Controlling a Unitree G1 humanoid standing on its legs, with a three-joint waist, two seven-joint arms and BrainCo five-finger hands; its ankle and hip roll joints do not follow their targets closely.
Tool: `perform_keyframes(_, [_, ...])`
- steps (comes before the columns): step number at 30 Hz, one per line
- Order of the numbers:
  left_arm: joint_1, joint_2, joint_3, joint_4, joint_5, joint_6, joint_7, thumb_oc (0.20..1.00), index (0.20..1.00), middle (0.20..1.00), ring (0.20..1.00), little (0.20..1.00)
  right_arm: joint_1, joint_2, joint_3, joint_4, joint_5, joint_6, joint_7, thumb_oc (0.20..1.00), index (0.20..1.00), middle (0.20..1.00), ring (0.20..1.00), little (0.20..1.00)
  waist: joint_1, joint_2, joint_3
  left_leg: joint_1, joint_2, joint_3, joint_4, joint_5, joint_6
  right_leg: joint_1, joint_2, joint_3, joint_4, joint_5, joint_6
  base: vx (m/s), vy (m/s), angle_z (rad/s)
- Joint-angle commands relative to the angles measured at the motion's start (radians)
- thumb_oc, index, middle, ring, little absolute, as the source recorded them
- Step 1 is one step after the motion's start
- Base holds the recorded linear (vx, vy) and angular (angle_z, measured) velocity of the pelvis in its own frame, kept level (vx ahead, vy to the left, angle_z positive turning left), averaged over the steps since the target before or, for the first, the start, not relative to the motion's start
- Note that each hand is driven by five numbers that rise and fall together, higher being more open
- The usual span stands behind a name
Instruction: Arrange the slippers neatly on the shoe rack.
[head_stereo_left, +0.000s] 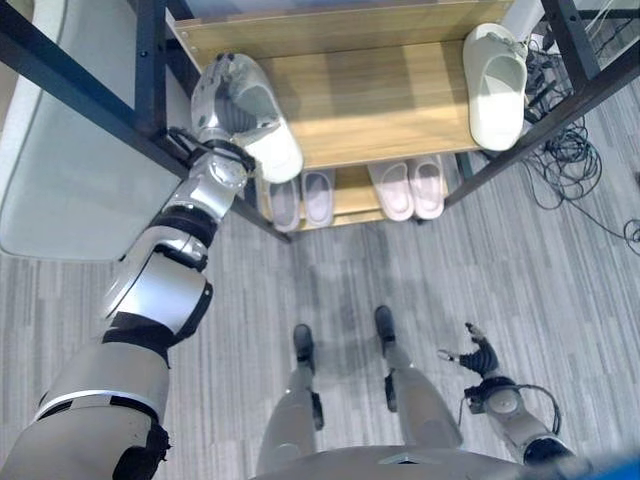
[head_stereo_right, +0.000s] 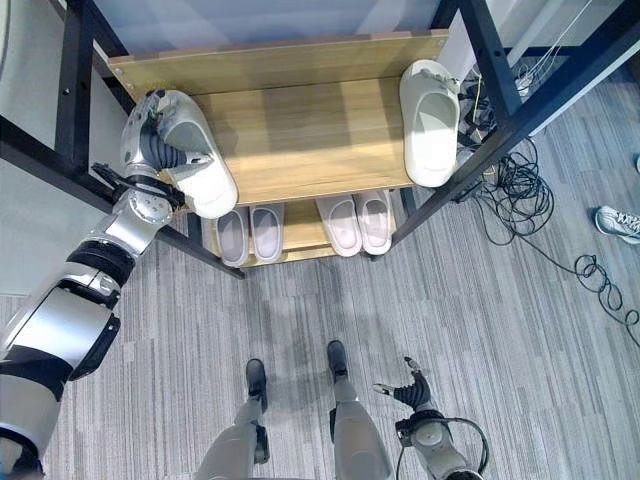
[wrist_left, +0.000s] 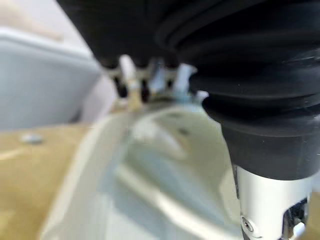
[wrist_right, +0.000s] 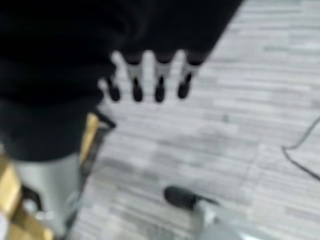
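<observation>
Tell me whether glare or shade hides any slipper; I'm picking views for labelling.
Left eye view: the top shelf has soft patches of shadow but no glare, and the right slipper stands out. Right eye view: the grey pair and the pink pair lie in that shelf's shade but are still readable. Left wrist view: the dark cover of the left hand blocks much of the left slipper.

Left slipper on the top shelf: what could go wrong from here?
1. The left hand is closing on the white slipper at the top shelf's left front corner, its end hanging past the edge. Nudged here, it may tip off onto the floor.
2. The other white slipper lies at the far right, also overhanging. The pair may end up apart rather than neat.
3. The black rack post stands close beside the arm, so a sideways move could clip it.
</observation>
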Motion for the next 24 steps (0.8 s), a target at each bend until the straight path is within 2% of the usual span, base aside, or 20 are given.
perform_keyframes(1, [-0.106, 0.039, 0.033, 0.103, -0.048, 0.006, 0.011, 0.2, 0.2, 0.2, 0.2, 0.2, -0.018, -0.012, -0.014, 0.017, -0.008, -0.021, -0.026, 1.0, 1.0, 1.0, 1.0, 1.0, 0.032, -0.024, -0.018, 0.005, -0.005, -0.031, 0.005, -0.055, -0.024, -0.006, -0.054, -0.031, 0.004, -0.021, 0.081, 0.0, 0.0, 0.0])
perform_keyframes(8, [-0.066, 0.019, 0.072, 0.211, -0.061, 0.038, -0.019, 0.2, 0.2, 0.2, 0.2, 0.2, -0.06, -0.006, 0.008, 0.054, -0.012, -0.009, -0.039, 1.0, 1.0, 1.0, 1.0, 1.0, 0.027, -0.031, -0.027, -0.001, -0.001, -0.021, 0.005, -0.056, -0.025, -0.018, -0.055, -0.027, 0.004, -0.018, 0.08, 0.01, 0.004, -0.05])
perform_keyframes(16, [-0.074, -0.041, 0.049, 0.132, -0.035, 0.018, 0.006, 0.2, 0.2, 0.2, 0.2, 0.2, -0.048, -0.014, 0.01, 0.052, -0.016, -0.012, -0.034, 1.0, 1.0, 1.0, 1.0, 1.0, 0.024, -0.028, -0.027, 0.002, -0.004, -0.019, 0.005, -0.06, -0.021, -0.016, -0.057, -0.029, 0.004, -0.02, 0.077, 0.01, 0.002, -0.03])
perform_keyframes(18, [-0.118, -0.095, 0.017, 0.058, -0.007, 0.013, 0.051, 0.2, 0.2, 0.2, 0.2, 0.2, -0.05, -0.024, 0.006, 0.043, -0.012, -0.016, -0.031, 1.0, 1.0, 1.0, 1.0, 1.0, 0.022, -0.026, -0.022, 0.008, -0.004, -0.022, 0.005, -0.062, -0.022, -0.008, -0.055, -0.03, 0.004, -0.023, 0.075, 0.0, -0.041, 0.06])
perform_keyframes(21, [-0.126, -0.144, -0.011, -0.019, 0.026, 0.0, 0.065, 0.2, 0.2, 0.2, 0.2, 0.2, -0.047, -0.03, 0.004, 0.032, -0.013, -0.018, -0.028, 1.0, 1.0, 1.0, 1.0, 1.0, 0.02, -0.022, -0.015, 0.012, -0.006, -0.02, 0.005, -0.064, -0.022, -0.004, -0.055, -0.029, 0.004, -0.025, 0.074, 0.0, -0.03, 0.08])
perform_keyframes(23, [-0.125, -0.144, -0.011, -0.019, 0.027, 0.001, 0.066, 0.2, 0.2, 0.2, 0.2, 0.2, -0.047, -0.03, 0.004, 0.032, -0.013, -0.018, -0.028, 1.0, 1.0, 1.0, 1.0, 1.0, 0.02, -0.022, -0.014, 0.013, -0.006, -0.02, 0.005, -0.064, -0.022, -0.003, -0.055, -0.029, 0.004, -0.025, 0.074, 0.01, -0.018, -0.02])
perform_keyframes(24, [-0.134, -0.212, -0.022, -0.073, 0.031, -0.007, 0.069, 0.2, 0.2, 0.2, 0.2, 0.2, -0.049, -0.032, -0.001, 0.03, -0.01, -0.013, -0.026, 1.0, 1.0, 1.0, 1.0, 1.0, 0.019, -0.018, -0.006, 0.013, -0.006, -0.017, 0.005, -0.065, -0.022, -0.003, -0.055, -0.026, 0.004, -0.024, 0.074, 0.03, -0.055, -0.06])
